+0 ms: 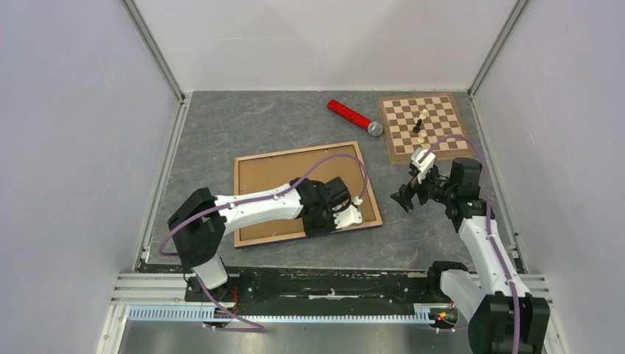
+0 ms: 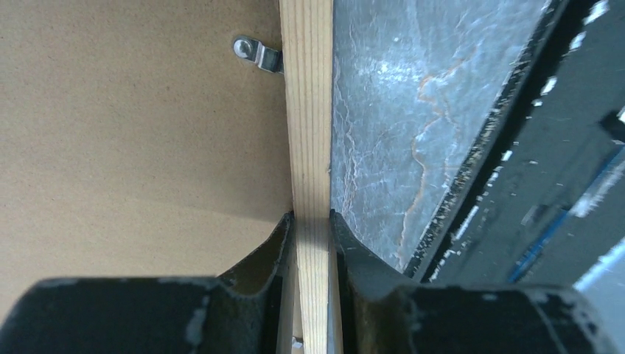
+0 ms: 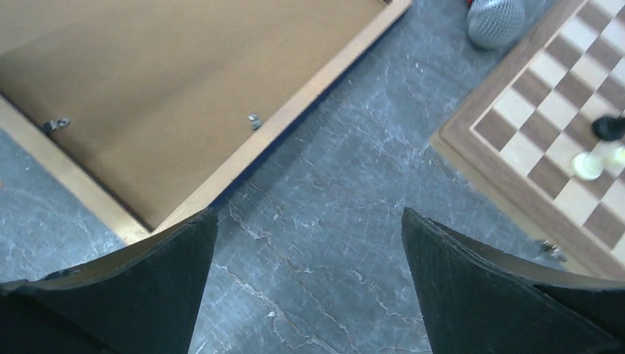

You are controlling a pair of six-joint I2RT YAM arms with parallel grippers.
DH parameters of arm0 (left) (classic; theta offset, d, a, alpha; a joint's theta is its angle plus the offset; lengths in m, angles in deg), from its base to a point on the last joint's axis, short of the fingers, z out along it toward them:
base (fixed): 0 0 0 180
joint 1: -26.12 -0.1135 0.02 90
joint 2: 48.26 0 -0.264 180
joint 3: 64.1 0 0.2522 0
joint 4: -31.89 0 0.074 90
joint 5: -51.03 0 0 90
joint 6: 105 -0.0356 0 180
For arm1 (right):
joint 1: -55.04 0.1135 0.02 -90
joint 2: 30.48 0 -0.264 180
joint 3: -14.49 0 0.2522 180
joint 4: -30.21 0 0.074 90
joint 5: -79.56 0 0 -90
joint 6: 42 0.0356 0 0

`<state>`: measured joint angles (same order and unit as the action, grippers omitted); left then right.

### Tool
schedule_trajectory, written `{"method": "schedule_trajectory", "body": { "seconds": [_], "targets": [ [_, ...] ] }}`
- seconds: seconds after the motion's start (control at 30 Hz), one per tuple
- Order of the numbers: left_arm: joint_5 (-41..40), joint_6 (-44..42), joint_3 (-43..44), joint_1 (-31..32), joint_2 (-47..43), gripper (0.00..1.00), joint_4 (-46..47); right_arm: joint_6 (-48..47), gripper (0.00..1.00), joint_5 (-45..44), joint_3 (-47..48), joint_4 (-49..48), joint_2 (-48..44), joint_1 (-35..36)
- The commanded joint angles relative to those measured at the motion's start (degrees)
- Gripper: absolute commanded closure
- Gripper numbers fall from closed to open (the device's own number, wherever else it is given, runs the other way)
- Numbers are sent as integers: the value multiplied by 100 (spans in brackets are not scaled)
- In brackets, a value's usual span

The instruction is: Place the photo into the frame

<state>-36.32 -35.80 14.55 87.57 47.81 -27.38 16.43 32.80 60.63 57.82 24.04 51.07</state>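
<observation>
The frame (image 1: 295,150) lies back side up on the grey table, light wood rails around a brown fibreboard panel (image 1: 284,184) held by small metal clips (image 2: 258,53). My left gripper (image 1: 348,218) is shut on the frame's near rail (image 2: 309,110) near its middle, one finger on each side of the wood. My right gripper (image 1: 405,198) is open and empty, hovering over bare table to the right of the frame (image 3: 309,92). The photo is not visible in any view.
A wooden chessboard (image 1: 426,127) with a few pieces stands at the back right and also shows in the right wrist view (image 3: 545,147). A red cylinder with a grey mesh end (image 1: 350,114) lies behind the frame. White walls enclose the table.
</observation>
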Motion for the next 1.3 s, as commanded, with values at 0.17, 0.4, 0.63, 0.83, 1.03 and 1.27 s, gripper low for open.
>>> {"method": "schedule_trajectory", "body": {
  "seconds": [0.17, 0.4, 0.63, 0.83, 1.03, 1.27],
  "targets": [
    [1024, -576, 1917, -327, 397, 98, -1445, -1944, 2, 475, 817, 1848, -987, 311],
    [1136, -624, 2524, -387, 759, 98, -1819, -2519, 3, -136, 942, 2333, -1193, 1003],
    [1198, -610, 2688, -456, 952, 98, -1908, -2483, 4, -966, 609, 2096, -1369, 1992],
    [1330, -573, 2781, -547, 1009, 98, -1939, -2417, 7, -1738, 146, 1789, -1459, 2701],
    [1441, -561, 2979, -591, 1084, 98, -2081, -2327, 9, -2485, -188, 1414, -1605, 3389],
    [1633, -623, 3116, -606, 1149, 98, -2247, -2291, 12, -3406, -476, 753, -1632, 3986]
  ]
}}
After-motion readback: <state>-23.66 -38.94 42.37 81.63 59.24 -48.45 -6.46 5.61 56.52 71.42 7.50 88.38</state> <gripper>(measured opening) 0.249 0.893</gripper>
